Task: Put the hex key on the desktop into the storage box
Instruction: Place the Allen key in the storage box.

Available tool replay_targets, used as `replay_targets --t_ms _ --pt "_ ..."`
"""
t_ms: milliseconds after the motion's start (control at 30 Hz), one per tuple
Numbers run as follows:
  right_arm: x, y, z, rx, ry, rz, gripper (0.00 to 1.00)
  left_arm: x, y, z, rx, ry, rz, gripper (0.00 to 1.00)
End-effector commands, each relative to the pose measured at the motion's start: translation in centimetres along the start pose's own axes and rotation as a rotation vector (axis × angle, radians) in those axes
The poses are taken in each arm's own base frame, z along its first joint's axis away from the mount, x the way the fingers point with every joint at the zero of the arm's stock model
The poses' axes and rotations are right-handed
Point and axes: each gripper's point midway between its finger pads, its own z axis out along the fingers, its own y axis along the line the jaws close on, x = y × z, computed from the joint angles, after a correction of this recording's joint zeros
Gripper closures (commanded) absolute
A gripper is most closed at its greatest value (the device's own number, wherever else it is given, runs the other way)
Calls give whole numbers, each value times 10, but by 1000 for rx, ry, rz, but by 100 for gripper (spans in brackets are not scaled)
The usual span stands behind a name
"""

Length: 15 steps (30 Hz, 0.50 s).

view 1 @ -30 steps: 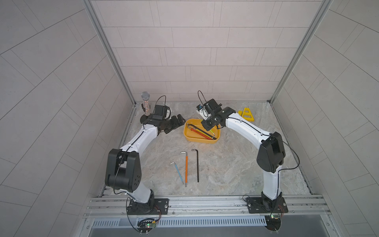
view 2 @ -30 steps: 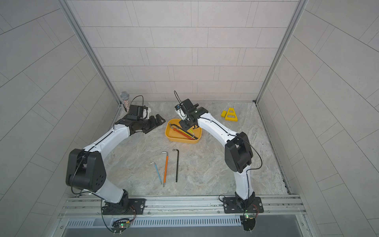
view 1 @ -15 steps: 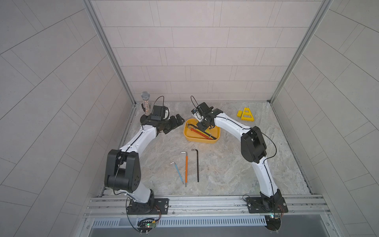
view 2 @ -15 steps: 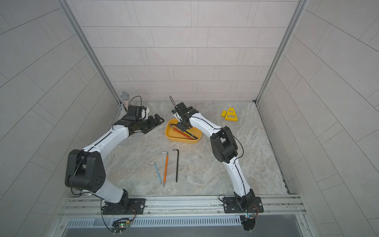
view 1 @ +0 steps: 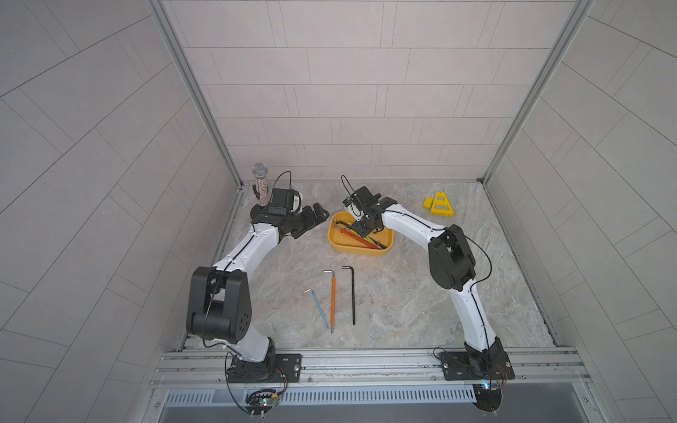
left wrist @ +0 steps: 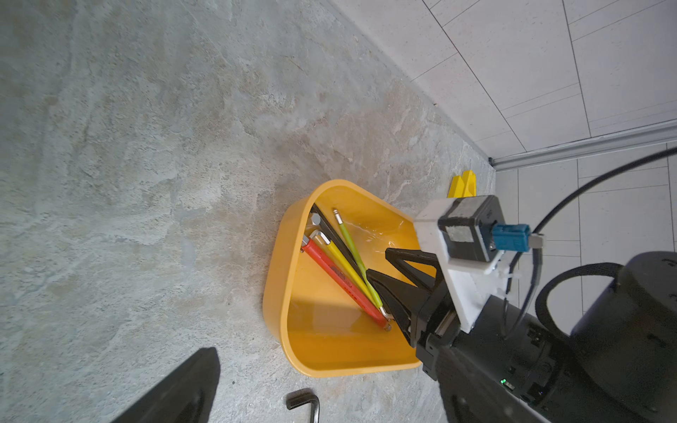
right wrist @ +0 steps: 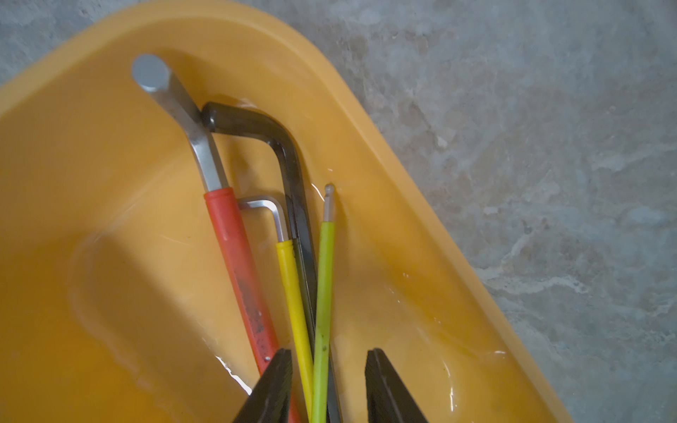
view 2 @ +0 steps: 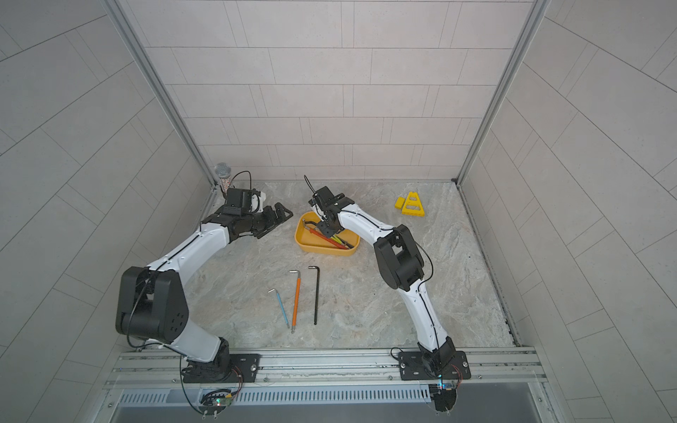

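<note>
Three hex keys out on the desktop (view 1: 421, 293), side by side toward the front edge, well apart from the storage box (view 1: 357, 252): blue key (view 1: 317, 305) leftmost, orange key (view 1: 333, 300) in the middle, long black key (view 1: 353, 296) on the right. Four more already down in the box, caught by the right wrist camera: red key (right wrist: 238, 263), yellow key (right wrist: 291, 285), green key (right wrist: 324, 274) and thick black key (right wrist: 293, 164), bunched together lengthwise. Right gripper (right wrist: 328, 351) low over the box, jaws parted a moderate way, green key's shaft running between them, nothing pinched. Left gripper (view 2: 280, 219) off to the box's left, above the desktop, spread open and empty. Over by the far right corner, a yellow triangular stand (view 1: 441, 205); by the far left corner, an upright silver microphone (view 1: 260, 183).
</note>
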Motion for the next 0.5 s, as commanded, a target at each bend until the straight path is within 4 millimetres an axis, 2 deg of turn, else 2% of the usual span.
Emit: replay_targets --t_ms 0,67,167,267,367,467 --pt "-10 -8 -29 22 -44 34 61 -2 -5 -8 18 -20 7 0" --pt "-14 -11 -44 29 -72 52 61 -2 -6 -10 25 -24 12 0" --pt "-22 -19 -77 57 -135 103 60 -2 -11 -15 46 -41 26 0" --pt "-22 -25 -114 73 -201 171 55 -3 -12 -21 51 -70 41 0" --pt "-14 -26 -144 63 -259 230 51 3 -10 -27 45 -76 37 0" --pt "5 -34 -170 113 -302 279 49 21 -9 -34 79 -29 -45 0"
